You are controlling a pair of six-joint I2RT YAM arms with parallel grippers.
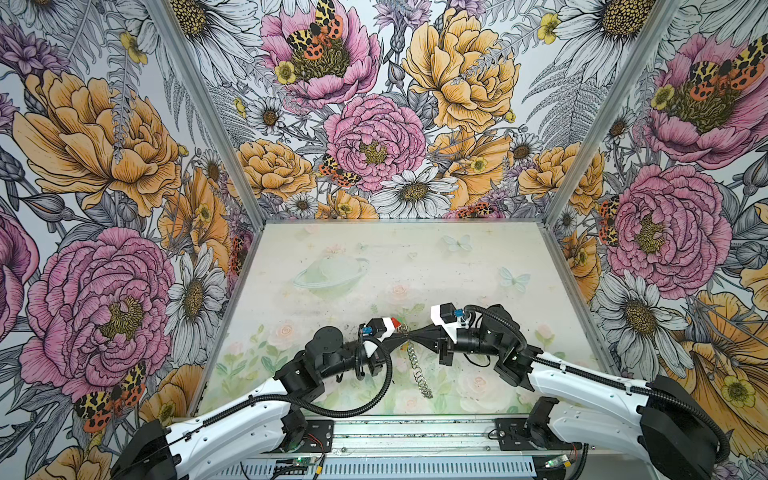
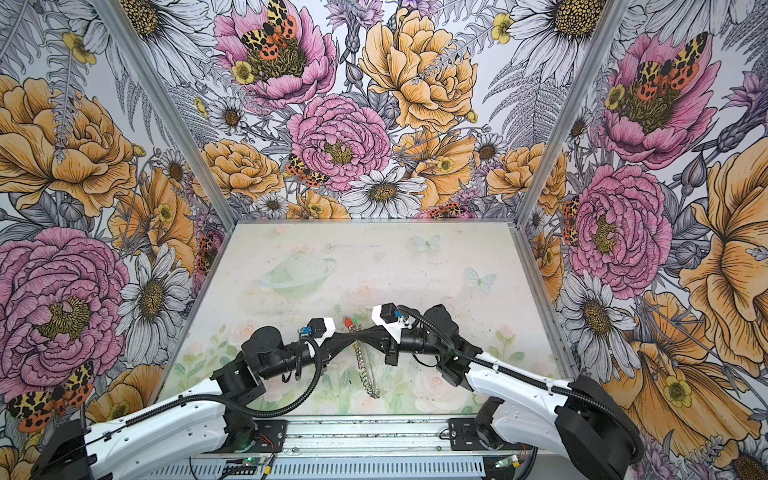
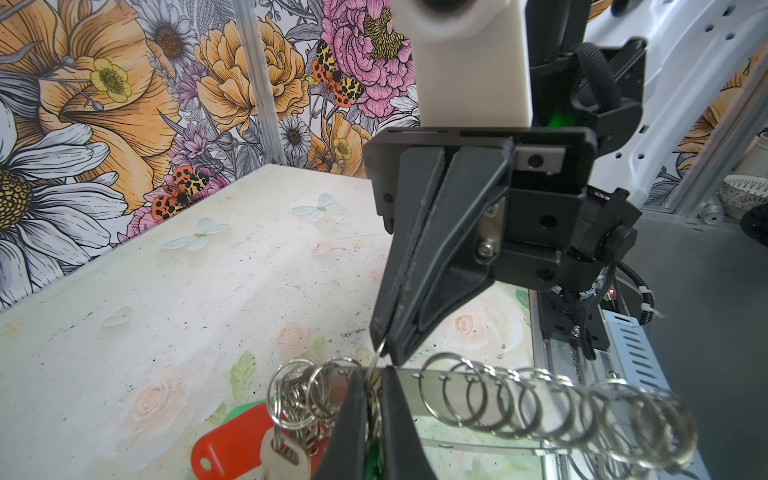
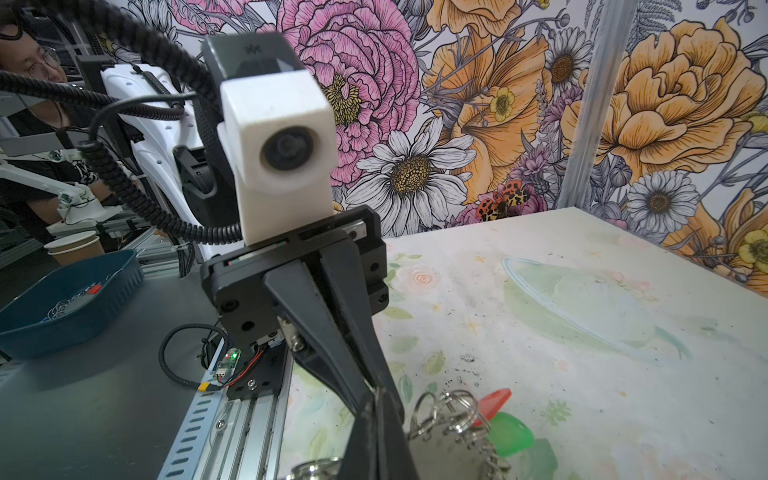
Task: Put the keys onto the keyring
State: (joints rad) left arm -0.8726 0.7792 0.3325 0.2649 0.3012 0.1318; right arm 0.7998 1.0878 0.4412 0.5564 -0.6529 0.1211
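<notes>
The job is looking partly done. One of the keys (image 3: 284, 455), silver with a red tag (image 3: 232, 442), is hanging in a bunch of small rings at one end of the keyring (image 3: 434, 392). A green tag (image 4: 509, 432) is sitting just beside it, though the views are not showing whether everything in that bunch is truly threaded on. No loose keys are showing on the table (image 1: 415, 266) in both top views. A blue tray (image 4: 83, 316) off to the table's side is holding what may be more rings and a red piece, too small to be sure of. So I am judging that threading is under way rather than finished. The keyring is hanging edge-on between the two tools over the near middle of the table, its fringe of rings trailing toward the front rail (image 1: 415, 434). The left tool (image 3: 372, 409) is clenched, pinching the keyring among its small rings where the bunch begins. The right tool (image 3: 383, 348) is clenched too, nipping a thin wire ring right against the left tool's tips. The left arm (image 1: 249, 399) and right arm (image 1: 582, 374) are reaching in low from the front rail, forearms angling inward. Their wrists are levelled, so the tools are pointing straight at each other, tip to tip.
</notes>
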